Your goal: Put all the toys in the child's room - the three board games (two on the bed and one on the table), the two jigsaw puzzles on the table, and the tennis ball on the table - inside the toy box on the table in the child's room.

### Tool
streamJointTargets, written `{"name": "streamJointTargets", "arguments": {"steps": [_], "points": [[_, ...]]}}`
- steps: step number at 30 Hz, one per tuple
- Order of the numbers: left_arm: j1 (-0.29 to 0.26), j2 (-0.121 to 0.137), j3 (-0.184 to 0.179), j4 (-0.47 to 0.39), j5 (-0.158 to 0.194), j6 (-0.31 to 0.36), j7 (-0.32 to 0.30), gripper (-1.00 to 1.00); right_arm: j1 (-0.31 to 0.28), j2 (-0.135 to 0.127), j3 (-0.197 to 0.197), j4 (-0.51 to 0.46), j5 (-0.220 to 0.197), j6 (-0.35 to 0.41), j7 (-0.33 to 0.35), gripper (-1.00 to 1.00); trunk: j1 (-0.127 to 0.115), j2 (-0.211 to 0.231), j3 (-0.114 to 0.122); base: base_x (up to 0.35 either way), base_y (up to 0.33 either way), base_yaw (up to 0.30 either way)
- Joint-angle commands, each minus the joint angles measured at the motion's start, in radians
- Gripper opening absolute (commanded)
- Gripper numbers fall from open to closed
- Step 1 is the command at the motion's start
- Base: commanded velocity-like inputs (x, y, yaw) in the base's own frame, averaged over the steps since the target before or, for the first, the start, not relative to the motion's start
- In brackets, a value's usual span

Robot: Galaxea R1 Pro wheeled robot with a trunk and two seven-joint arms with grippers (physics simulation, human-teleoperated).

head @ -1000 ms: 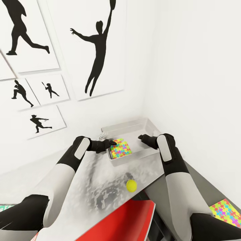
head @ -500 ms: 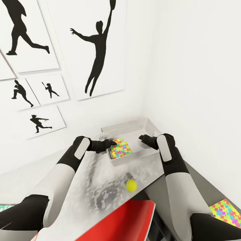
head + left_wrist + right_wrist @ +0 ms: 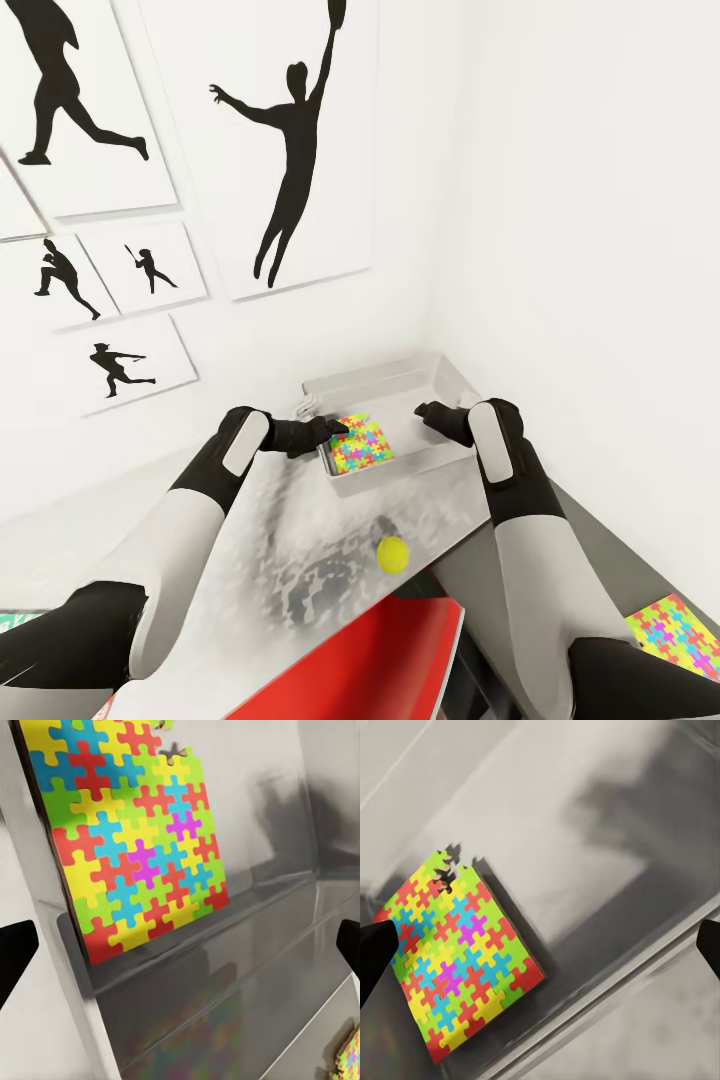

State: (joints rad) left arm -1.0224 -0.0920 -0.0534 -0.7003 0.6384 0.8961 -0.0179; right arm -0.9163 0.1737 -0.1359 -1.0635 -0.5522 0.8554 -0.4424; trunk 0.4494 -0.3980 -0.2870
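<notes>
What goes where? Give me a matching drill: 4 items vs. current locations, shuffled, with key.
Items:
1. jigsaw puzzle
2. tennis ball
3. second jigsaw puzzle
4. toy box

Places:
A. on the table top, outside the tub
B. far end of the table, by the wall corner
C. on the grey table surface at lower right
D. lying inside the tub

Pairs: 1-D, 2-A, 3-C, 4-B

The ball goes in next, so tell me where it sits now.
In the head view the tennis ball rests on the table, nearer the robot than the toy box, beside the right forearm.
</notes>
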Motion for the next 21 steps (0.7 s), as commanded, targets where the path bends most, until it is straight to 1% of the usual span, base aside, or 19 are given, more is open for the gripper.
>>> {"name": "streamJointTargets", "arguments": {"steps": [1, 7, 12, 16, 21], "points": [[-0.001, 0.000, 0.000, -0.001, 0.000, 0.003, -0.002, 1.00, -0.001, 0.001, -0.002, -0.001, -0.011, 0.002, -0.009, 1.00, 0.001, -0.002, -0.002, 0.000, 0.000, 0.000], [-0.001, 0.000, 0.000, -0.001, 0.000, 0.004, -0.002, 1.00, -0.001, 0.001, -0.002, -0.001, -0.010, 0.003, -0.026, 1.00, 0.001, -0.002, -0.002, 0.000, 0.000, 0.000], [-0.001, 0.000, 0.000, -0.001, 0.000, 0.004, -0.002, 1.00, -0.001, 0.001, -0.001, -0.001, -0.011, 0.008, -0.090, 1.00, 0.001, -0.002, -0.002, 0.000, 0.000, 0.000], [-0.001, 0.000, 0.000, -0.001, 0.000, 0.004, -0.002, 1.00, -0.002, 0.001, 0.000, -0.001, -0.012, 0.009, -0.124, 1.00, 0.001, -0.002, -0.002, 0.000, 0.000, 0.000], [-0.001, 0.000, 0.000, -0.001, 0.001, 0.004, -0.002, 1.00, -0.002, 0.001, 0.001, -0.001, -0.012, 0.011, -0.138, 1.00, 0.001, -0.002, -0.002, 0.000, 0.000, 0.000]]}}
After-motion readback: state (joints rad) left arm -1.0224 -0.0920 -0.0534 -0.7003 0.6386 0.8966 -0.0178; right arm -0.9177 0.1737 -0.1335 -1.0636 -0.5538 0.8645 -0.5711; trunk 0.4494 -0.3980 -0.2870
